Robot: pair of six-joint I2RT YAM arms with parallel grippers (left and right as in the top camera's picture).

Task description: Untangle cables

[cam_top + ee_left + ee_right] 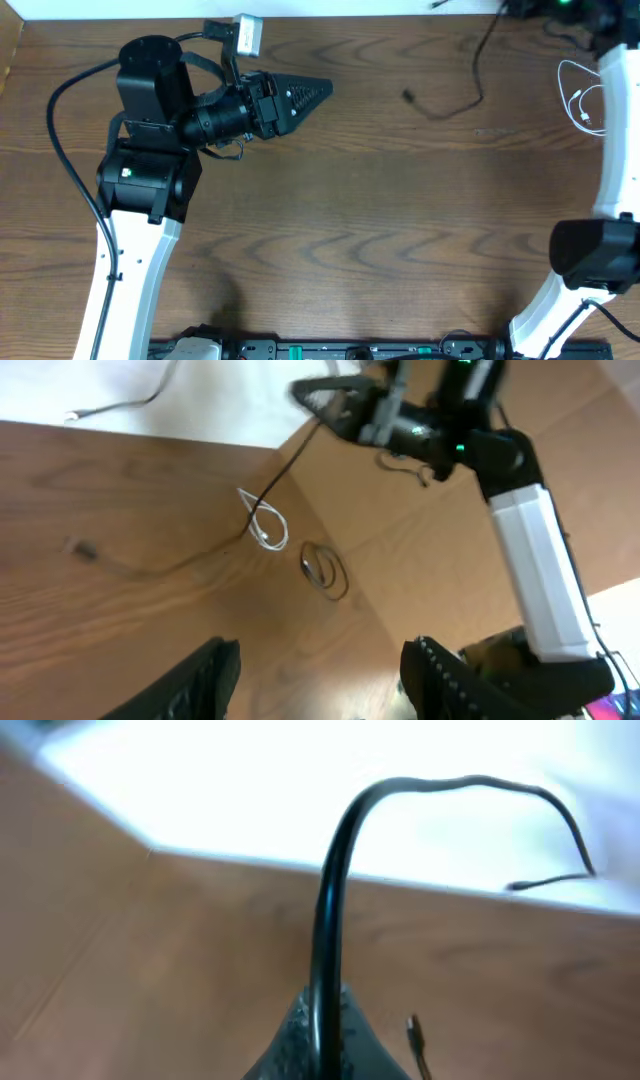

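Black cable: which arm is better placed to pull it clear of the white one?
Right. The right pincer is shut on the black cable, which rises from its grip. The left pincer is open and empty, well short of both that cable and the white cable.

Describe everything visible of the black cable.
The black cable is a thin, flexible cord with a smooth, rubbery-looking sheath. The right gripper is shut on it partway along. From the fingers it rises, arcs over and hangs down above the wooden table. There it bends left and ends in a small dark plug hanging in the air. No knot shows along the visible length.
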